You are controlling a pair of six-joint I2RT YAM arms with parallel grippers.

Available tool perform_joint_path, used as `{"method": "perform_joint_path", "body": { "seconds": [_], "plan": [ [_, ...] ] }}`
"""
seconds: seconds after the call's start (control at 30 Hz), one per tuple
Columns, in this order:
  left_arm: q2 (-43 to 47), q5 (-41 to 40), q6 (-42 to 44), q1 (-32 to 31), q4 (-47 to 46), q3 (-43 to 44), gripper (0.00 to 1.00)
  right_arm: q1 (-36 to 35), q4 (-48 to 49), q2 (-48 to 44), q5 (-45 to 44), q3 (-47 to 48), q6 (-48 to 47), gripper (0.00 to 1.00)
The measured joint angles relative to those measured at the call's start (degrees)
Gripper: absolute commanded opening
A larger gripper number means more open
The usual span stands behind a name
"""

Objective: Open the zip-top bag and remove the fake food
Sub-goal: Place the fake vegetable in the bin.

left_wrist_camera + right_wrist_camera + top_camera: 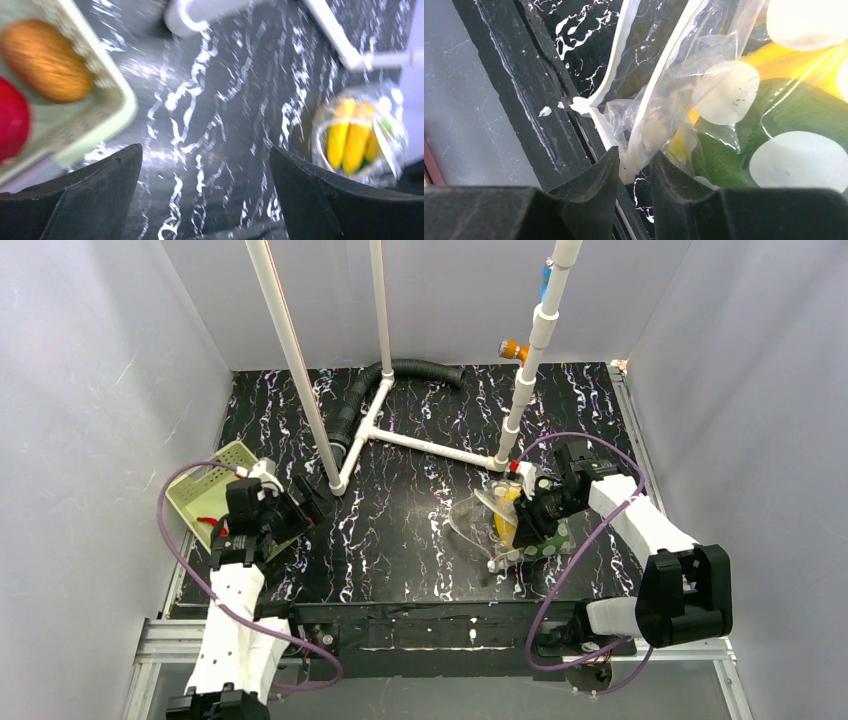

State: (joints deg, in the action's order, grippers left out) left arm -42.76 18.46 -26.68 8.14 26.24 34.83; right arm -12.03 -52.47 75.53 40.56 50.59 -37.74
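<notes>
The zip-top bag (480,520) is clear with pale round dots and lies right of centre on the black marbled table. Its mouth gapes toward the left. Inside it show a yellow banana (347,137) and a green piece (824,112) of the fake food. My right gripper (635,152) is shut on a bunched edge of the bag (704,55) beside its white zip strip, near the table's front rail. My left gripper (206,147) is open and holds nothing. It hovers over the table beside the pale green basket (117,107). A red round fruit (10,120) and an orange-brown one (47,60) lie in that basket.
The green perforated basket (205,490) sits at the left edge. White pipes (400,435) lie across the back of the table and rise as posts (525,380), with a black ribbed hose (400,370) behind. Grey walls close both sides. The metal front rail (524,100) is near my right fingers.
</notes>
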Motion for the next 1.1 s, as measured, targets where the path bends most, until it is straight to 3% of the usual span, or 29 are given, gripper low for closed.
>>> {"method": "perform_joint_path", "body": {
  "seconds": [0.23, 0.6, 1.1],
  "plan": [
    [5.27, 4.90, -3.43, -10.71, 1.22, -1.57, 0.98, 0.00, -1.11, -1.29, 1.92, 0.02, -2.05, 0.36],
    [8.28, 5.75, -8.57, -27.85, 0.31, -3.61, 0.97, -0.17, -5.01, -2.34, 7.02, 0.02, -7.30, 0.36],
    [-4.72, -3.10, -14.32, -56.30, -18.78, -4.76, 0.96, -1.55, -10.25, -2.34, 10.67, 0.66, -13.09, 0.37]
  ]
}}
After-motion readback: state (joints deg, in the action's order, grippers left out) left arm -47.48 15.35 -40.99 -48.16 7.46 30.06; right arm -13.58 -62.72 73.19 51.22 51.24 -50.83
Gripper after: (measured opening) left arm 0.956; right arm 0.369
